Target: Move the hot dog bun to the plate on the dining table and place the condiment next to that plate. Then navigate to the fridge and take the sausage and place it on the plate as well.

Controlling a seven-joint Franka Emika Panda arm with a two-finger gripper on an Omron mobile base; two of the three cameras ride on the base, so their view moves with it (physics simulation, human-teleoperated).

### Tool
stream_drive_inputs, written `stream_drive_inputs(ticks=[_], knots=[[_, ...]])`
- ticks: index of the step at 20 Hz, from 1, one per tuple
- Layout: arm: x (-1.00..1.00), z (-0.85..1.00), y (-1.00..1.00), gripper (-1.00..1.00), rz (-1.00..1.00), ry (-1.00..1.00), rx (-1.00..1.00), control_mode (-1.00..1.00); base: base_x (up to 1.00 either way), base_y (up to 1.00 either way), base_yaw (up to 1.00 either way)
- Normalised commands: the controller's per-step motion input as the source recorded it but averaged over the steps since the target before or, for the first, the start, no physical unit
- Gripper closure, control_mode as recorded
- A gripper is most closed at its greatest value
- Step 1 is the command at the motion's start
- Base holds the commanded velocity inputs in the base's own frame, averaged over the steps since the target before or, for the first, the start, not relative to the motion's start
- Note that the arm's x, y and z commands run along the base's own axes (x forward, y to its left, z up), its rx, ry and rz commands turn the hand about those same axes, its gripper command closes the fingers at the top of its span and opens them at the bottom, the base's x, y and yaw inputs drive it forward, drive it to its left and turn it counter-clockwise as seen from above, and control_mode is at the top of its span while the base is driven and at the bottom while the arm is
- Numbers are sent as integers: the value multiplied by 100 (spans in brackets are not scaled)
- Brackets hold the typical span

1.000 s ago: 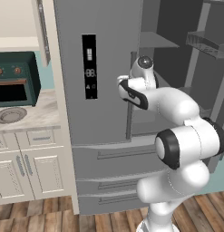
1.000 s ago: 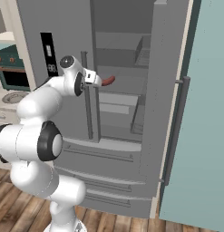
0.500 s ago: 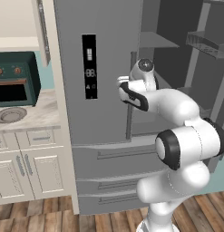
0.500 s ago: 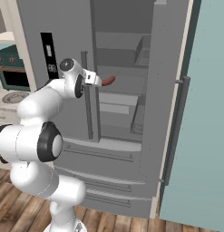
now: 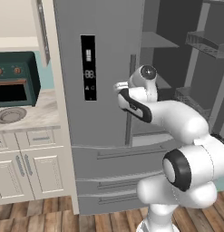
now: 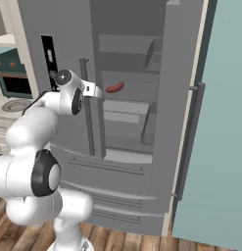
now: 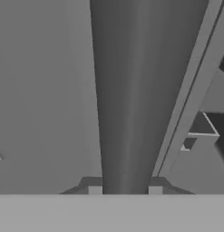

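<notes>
The reddish sausage (image 6: pixel 115 87) lies on a shelf inside the open right half of the fridge (image 6: pixel 127 59). My gripper (image 6: pixel 94 90) sits at the tall vertical handle (image 6: pixel 86 112) of the slightly open left fridge door, left of the sausage and in front of it. The hand view has that grey handle (image 7: pixel 124 90) running straight up between my two fingertips (image 7: pixel 95 190), and the jaws are shut on it. From the left base view, the gripper (image 5: pixel 121 87) meets the handle (image 5: pixel 129 122) at about the height of the door's display panel (image 5: pixel 89 67).
The right fridge door (image 6: pixel 179 98) stands swung open, with a teal wall (image 6: pixel 223 122) beyond it. Fridge drawers (image 6: pixel 117 169) sit below. To the left are a teal oven (image 5: pixel 13 84), a counter (image 5: pixel 38 118) with a round dish (image 5: pixel 9 115), and white cabinets (image 5: pixel 22 165).
The jaws have gone from open to shut around the left door's handle. The arm has shifted a little lower, and the sausage has stayed where it was.
</notes>
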Motion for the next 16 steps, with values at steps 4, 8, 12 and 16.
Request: stream_drive_inputs(ticks=[4,8,12,16], knots=[[-97,-3,73,100,13,0,1,-100,0,0,0],[-79,-7,87,100,9,0,0,-100,0,0,0],[-74,-10,98,100,8,0,0,-100,0,0,0],[-64,-10,98,-100,7,6,0,-100,0,0,0]])
